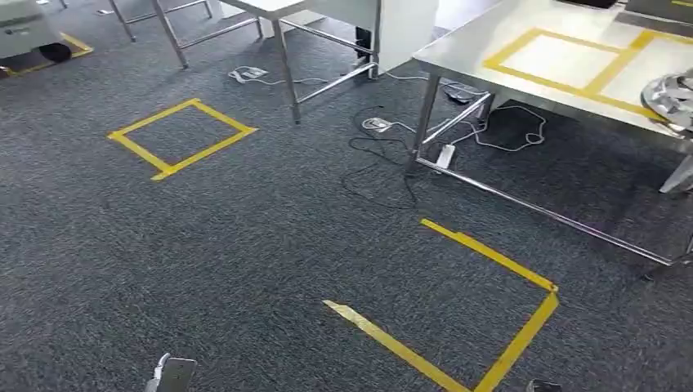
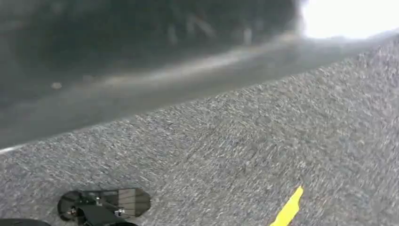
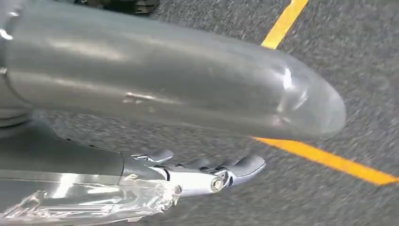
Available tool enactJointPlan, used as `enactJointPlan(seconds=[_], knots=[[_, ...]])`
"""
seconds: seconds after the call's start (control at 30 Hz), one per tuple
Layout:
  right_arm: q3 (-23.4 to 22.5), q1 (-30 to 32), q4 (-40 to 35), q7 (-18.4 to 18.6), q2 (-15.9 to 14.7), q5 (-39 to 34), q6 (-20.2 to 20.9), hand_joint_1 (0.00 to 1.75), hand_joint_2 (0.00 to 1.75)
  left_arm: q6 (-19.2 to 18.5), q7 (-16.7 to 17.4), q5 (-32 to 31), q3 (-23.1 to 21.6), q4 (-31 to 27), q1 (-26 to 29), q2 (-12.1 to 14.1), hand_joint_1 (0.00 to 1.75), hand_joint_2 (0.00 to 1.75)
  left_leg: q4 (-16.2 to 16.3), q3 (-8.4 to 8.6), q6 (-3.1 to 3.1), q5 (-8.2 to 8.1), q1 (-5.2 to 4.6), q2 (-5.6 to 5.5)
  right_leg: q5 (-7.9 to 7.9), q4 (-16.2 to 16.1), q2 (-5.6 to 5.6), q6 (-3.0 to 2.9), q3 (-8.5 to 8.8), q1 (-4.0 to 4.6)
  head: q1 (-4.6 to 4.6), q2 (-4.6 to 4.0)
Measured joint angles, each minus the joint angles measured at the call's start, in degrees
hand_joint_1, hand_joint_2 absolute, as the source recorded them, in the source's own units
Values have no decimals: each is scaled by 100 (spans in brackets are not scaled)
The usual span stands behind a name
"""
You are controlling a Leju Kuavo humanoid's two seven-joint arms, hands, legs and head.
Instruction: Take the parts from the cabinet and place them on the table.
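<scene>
Carefully walk toward the steel table (image 1: 523,90) beyond the yellow tape square (image 1: 490,318). Your right hand (image 3: 207,174) is empty, fingers pressed together; left-hand fingers cannot be judged.

**Three cameras, one carpet**

The head view looks forward and down from high on the robot across dark grey carpet (image 1: 245,245). A closed yellow tape square (image 1: 181,137) lies at ten o'clock, an open-cornered tape outline (image 1: 490,310) near five o'clock, and a steel bench (image 1: 523,82) at two o'clock.

The left wrist view sits low and close to the same carpet, looking down at it past a blurred dark part of the robot, with a tip of yellow tape (image 2: 288,208) in frame.

The right wrist view is closer still, looking past the right robot hand (image 3: 202,174) at carpet crossed by yellow tape lines (image 3: 329,160), shared with the head view.
</scene>
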Motion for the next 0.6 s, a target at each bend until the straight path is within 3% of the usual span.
enactJointPlan(seconds=[0.07,0.1,0.13,0.17,0.2,0.23,0.3,0.33,0.37,0.4,0.43,0.47,0.5,0.53,0.6], knots=[[-7,10,7,-2,-2,9,7,0,0,2,0,-9,-2,-37,4,-11,0,0,8,-87,-78,38,32,-143,-16,-36,-111,-12,27,8,-2,0],[-9,5,7,0,0,7,7,0,0,4,0,-11,-2,-42,24,-13,0,0,-1,-117,-132,78,52,-222,2,-18,-179,-45,32,31,-13,0],[-9,4,7,0,2,9,7,0,0,7,0,-13,-2,-42,45,-7,0,0,4,-146,-168,100,45,-311,36,-48,-261,-87,35,-3,-15,0],[-9,-1,9,0,7,15,7,0,0,9,0,-13,-2,-50,62,-2,0,0,66,-159,-173,33,40,-183,62,-77,-377,-114,49,-27,-9,0],[-11,1,9,-2,-2,13,7,0,0,15,0,-15,-2,-55,60,-11,0,0,270,-256,-202,-155,17,136,68,-84,-440,-142,49,-20,-73,0],[-11,16,9,-2,-4,18,9,0,0,39,0,-15,-2,-59,42,-11,0,0,722,-461,-241,-426,32,364,66,-81,-555,-155,43,-2,-107,0],[-15,33,9,-2,-4,46,9,0,0,92,0,-15,-2,-70,33,-15,0,0,1652,-881,-283,-834,65,520,54,-76,-775,-167,30,22,-101,0],[-17,28,9,-2,-4,57,9,0,0,83,0,8,-2,-70,48,-15,0,0,1865,-964,-296,-869,78,536,52,-74,-865,-166,26,25,-101,0],[-22,19,9,-2,-4,68,9,0,0,42,0,50,0,-70,68,-15,0,0,1793,-895,-300,-769,89,544,47,-74,-945,-164,28,27,-101,0],[-28,9,9,-2,-4,79,11,0,0,9,0,61,4,-72,83,-13,0,0,1467,-706,-293,-561,93,560,39,-73,-1021,-156,36,30,-103,0],[-42,1,9,-2,-4,96,18,0,0,7,0,52,9,-92,96,-11,0,0,948,-410,-270,-314,90,608,28,-73,-1096,-146,54,33,-101,0],[-50,-5,9,-2,-4,105,29,0,0,11,0,37,9,-109,99,-11,0,0,403,-89,-231,-108,74,767,12,-74,-1160,-128,80,35,-103,0],[-55,-7,9,-7,-4,114,40,0,0,31,0,28,9,-131,88,-17,0,0,93,87,-186,-156,17,1083,-11,-69,-1220,-100,89,68,-100,0],[-61,-5,9,-11,-4,129,44,0,0,48,0,17,9,-136,67,-24,0,0,39,84,-137,-151,-4,1049,-37,-46,-1271,-66,83,94,-103,0],[-68,-16,9,-11,-4,158,48,0,0,61,0,20,9,-151,92,-31,0,0,61,41,-98,-155,-19,935,-37,-66,-1395,-28,112,94,-99,0]])
